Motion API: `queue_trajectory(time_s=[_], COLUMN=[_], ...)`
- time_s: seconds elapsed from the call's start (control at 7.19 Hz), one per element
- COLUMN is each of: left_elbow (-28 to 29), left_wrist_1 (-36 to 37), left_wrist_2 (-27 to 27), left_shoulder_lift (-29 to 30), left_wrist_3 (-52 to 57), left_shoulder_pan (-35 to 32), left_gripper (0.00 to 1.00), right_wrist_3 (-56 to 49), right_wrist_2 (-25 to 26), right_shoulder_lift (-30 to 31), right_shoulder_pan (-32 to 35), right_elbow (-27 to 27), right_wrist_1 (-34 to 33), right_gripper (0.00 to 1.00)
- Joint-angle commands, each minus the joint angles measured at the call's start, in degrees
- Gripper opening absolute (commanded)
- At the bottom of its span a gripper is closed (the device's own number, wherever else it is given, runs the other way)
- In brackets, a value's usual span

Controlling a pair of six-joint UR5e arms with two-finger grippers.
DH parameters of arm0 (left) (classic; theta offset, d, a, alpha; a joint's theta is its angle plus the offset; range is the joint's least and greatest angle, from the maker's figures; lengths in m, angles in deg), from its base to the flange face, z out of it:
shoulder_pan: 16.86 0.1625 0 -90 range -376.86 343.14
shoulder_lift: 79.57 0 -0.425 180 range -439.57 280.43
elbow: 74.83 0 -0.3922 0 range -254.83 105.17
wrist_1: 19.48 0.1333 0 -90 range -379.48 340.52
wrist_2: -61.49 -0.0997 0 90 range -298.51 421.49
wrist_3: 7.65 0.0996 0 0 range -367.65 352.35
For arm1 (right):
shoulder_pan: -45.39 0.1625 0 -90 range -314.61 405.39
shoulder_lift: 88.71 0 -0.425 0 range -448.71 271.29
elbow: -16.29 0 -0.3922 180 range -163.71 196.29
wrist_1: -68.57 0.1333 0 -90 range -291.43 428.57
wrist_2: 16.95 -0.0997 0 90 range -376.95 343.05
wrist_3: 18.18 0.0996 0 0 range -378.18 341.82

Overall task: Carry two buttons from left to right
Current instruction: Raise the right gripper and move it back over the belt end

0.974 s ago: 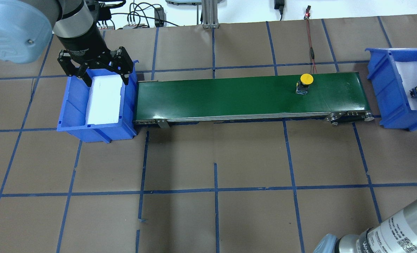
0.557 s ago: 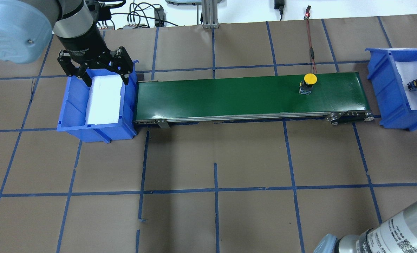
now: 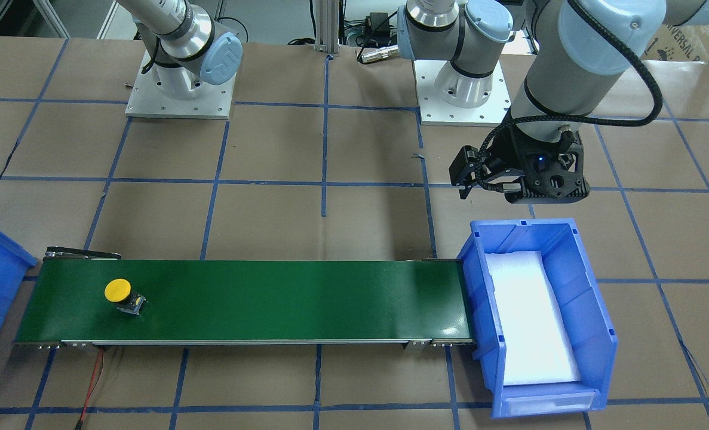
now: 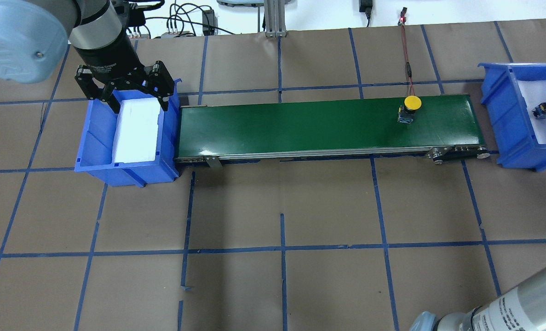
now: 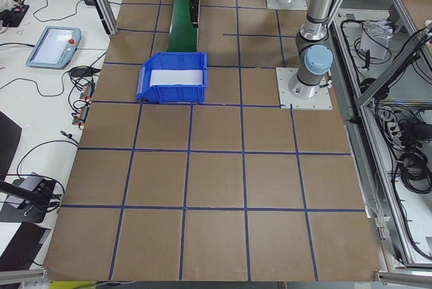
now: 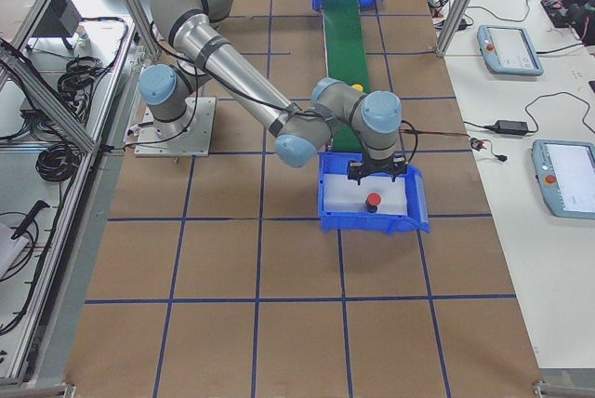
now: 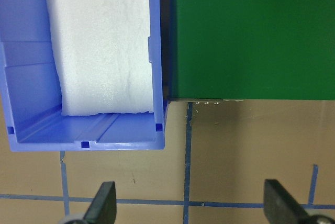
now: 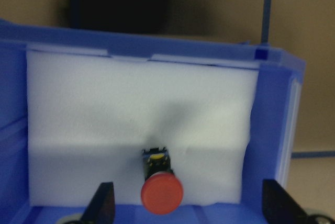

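A long green conveyor belt (image 4: 300, 124) runs left to right across a brown paper worktop (image 4: 282, 207), with a blue bin at each end. The yellow button (image 4: 408, 108) sits on the belt close to its right end and appears to stand cap up on its dark body. The red button (image 8: 161, 190) lies on white foam inside the right bin (image 4: 507, 115), cap pointing toward the wrist camera.

The right tool (image 8: 189, 203) hovers over that bin, directly above the red button, with its fingers spread wide and holding nothing. From this tool the yellow button lies to the left, past the bin wall and back along the belt.

The left tool (image 4: 139, 103) hangs over the far end of the left bin (image 4: 93, 138), fingers also apart and empty, well away from the yellow button. The right arm is clearly the nearer one to fetch it.
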Motion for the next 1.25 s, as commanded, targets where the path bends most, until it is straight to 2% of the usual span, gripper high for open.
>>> queue_trajectory(time_s=[0.0, 0.42, 0.7, 1.11], left_elbow=[-0.1, 0.0, -0.1, -0.1], left_wrist_1=[0.0, 0.0, -0.1, 0.0], left_wrist_2=[0.0, -0.1, -0.3, -0.3], left_shoulder_lift=[0.0, -0.1, -0.1, -0.2], left_wrist_3=[0.1, 0.1, 0.1, 0.2], left_shoulder_pan=[0.0, 0.0, 0.0, 0.0], left_gripper=[1.00, 1.00, 1.00, 1.00], right_wrist_3=[5.6, 13.3, 16.8, 17.0], right_wrist_2=[2.1, 2.2, 2.1, 2.2], right_shoulder_lift=[0.2, -0.5, -0.7, -0.2], right_shoulder_pan=[8.4, 15.5, 15.5, 15.5], right_elbow=[1.9, -0.6, -4.7, -7.3], right_wrist_1=[3.8, 3.7, 1.9, 1.8], right_gripper=[1.00, 1.00, 1.00, 1.00])
